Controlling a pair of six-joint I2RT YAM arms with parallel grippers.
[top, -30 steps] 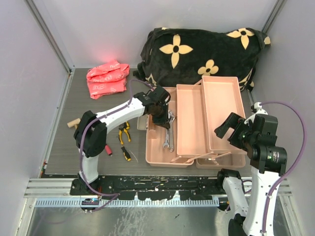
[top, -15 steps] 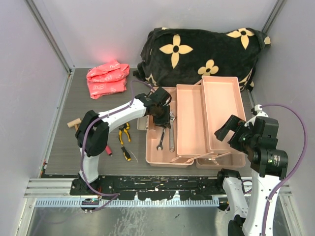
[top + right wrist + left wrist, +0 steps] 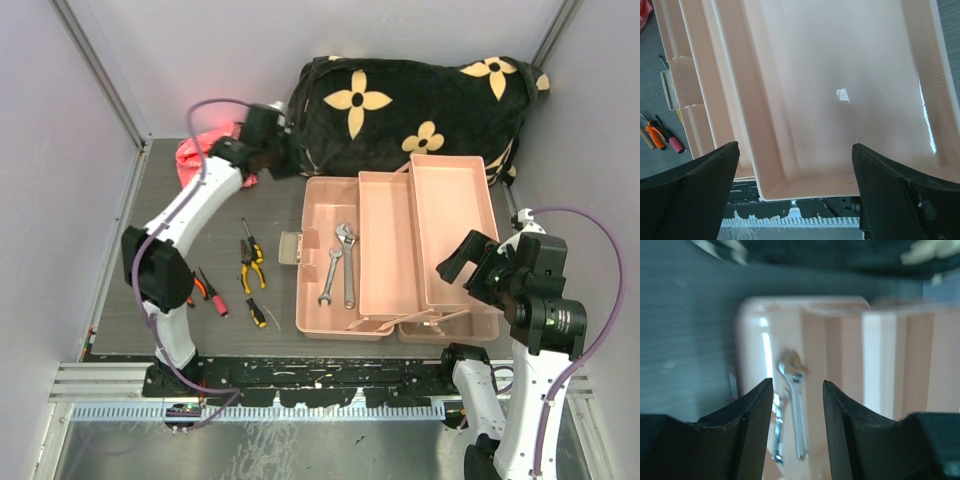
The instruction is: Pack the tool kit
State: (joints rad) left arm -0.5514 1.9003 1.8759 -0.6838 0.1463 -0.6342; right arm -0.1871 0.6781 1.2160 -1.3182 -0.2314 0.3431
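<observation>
The pink toolbox (image 3: 312,190) lies open with its trays spread to the right. Two silver wrenches (image 3: 340,265) lie in its left compartment and also show in the left wrist view (image 3: 796,405). My left gripper (image 3: 288,158) is open and empty, raised beyond the box's far left corner and apart from it; in its wrist view (image 3: 797,385) the jaws frame the wrenches from a distance. My right gripper (image 3: 465,265) is wide open and empty above the rightmost tray (image 3: 840,75). Pliers (image 3: 252,268) and screwdrivers (image 3: 210,295) lie on the table left of the box.
A black blanket with yellow flowers (image 3: 410,110) lies behind the toolbox. A pink bag (image 3: 205,160) sits at the back left. Another screwdriver (image 3: 257,312) lies near the box's front left corner. The box's latch (image 3: 289,247) sticks out leftward.
My left gripper let go of a wrench in the toolbox's left compartment, then lifted out and swung to the back left, near the pink bag. The right arm has barely moved.
</observation>
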